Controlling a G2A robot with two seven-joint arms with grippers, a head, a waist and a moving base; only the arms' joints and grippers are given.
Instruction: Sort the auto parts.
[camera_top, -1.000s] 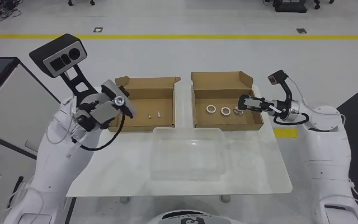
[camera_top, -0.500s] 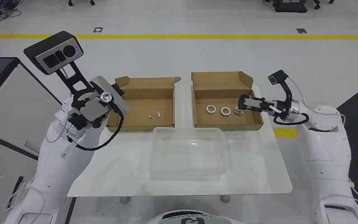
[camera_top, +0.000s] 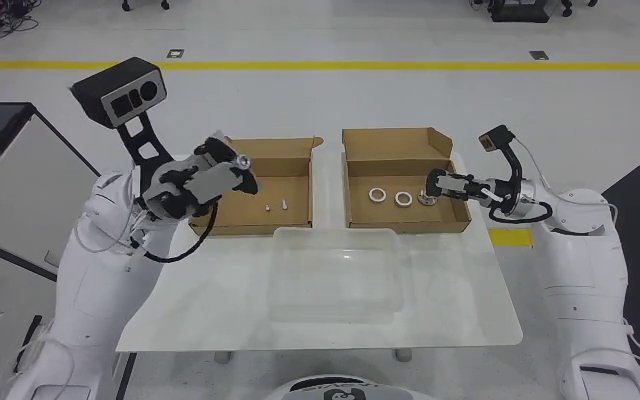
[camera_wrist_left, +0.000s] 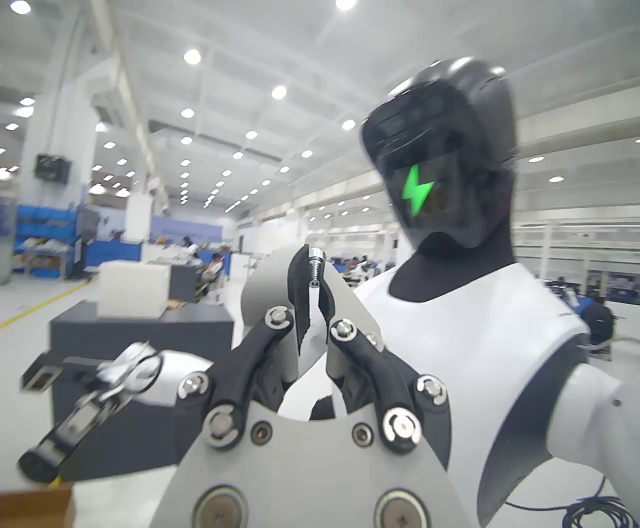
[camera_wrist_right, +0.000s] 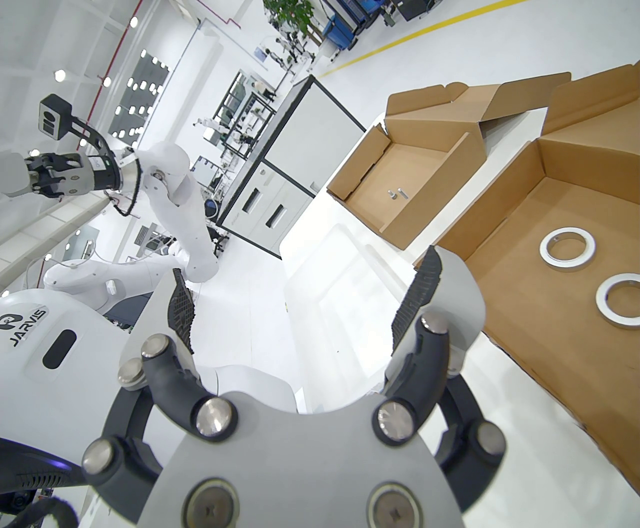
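My left gripper (camera_wrist_left: 312, 265) is shut on a small silver bolt (camera_wrist_left: 315, 261), held upright between its black pads. In the top view this gripper (camera_top: 240, 163) hangs above the left rim of the left cardboard box (camera_top: 300, 190), where two small bolts (camera_top: 277, 206) lie. The right cardboard box (camera_top: 440, 215) holds two metal rings (camera_top: 379, 195) (camera_top: 403, 198). My right gripper (camera_top: 432, 187) is open and empty at that box's right side. In the right wrist view the open gripper (camera_wrist_right: 305, 270) faces the rings (camera_wrist_right: 567, 248) and the left box's bolts (camera_wrist_right: 397, 193).
A clear plastic tray (camera_top: 335, 272) sits on the white table (camera_top: 450, 310) in front of both boxes. Both boxes have raised flaps at the back. A grey cabinet (camera_top: 20, 170) stands left of the table.
The left arm swung out to the left, then back right toward the left box, turning its wrist with the bolt still held. The right arm has kept still.
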